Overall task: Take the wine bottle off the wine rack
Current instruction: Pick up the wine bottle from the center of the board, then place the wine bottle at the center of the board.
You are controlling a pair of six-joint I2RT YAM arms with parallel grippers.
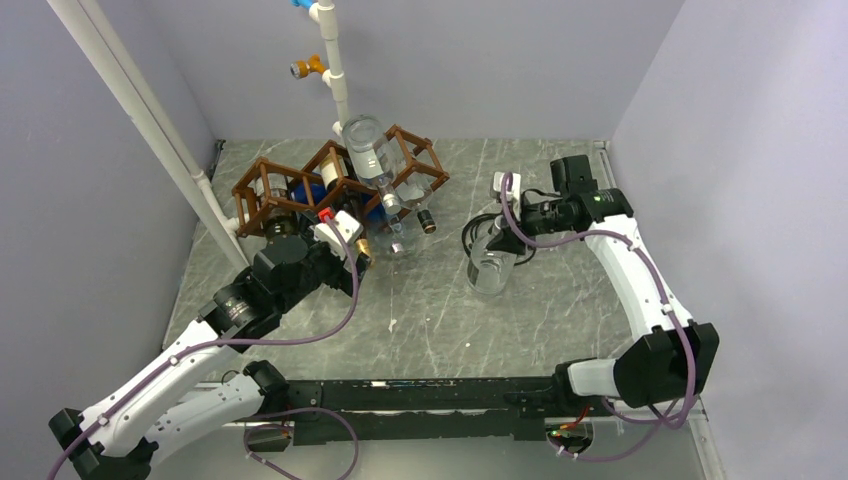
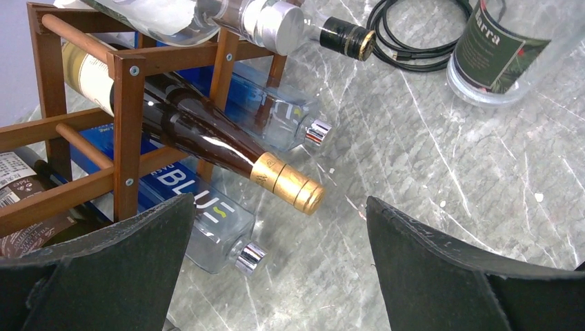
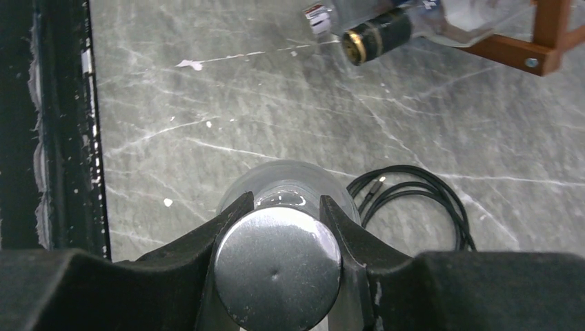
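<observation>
Wooden rack point(image 2: 128, 131) holds a dark bottle point(image 2: 200, 131), its gold-foil neck pointing out at my left claw point(image 2: 279, 203), which is spread wide and touches nothing. My right claw point(image 3: 284, 201) clamps the top of a clear bottle point(image 3: 277, 269) held tilted above the table point(image 1: 420, 310), apart from the rack.

I see the wine rack point(image 1: 300, 185) far left on the table point(image 1: 420, 320), bottles point(image 2: 207, 138) lying in it. To its right one bottle point(image 1: 488, 268) hangs from my right claw, with a cable point(image 1: 478, 226) coiled just behind.
</observation>
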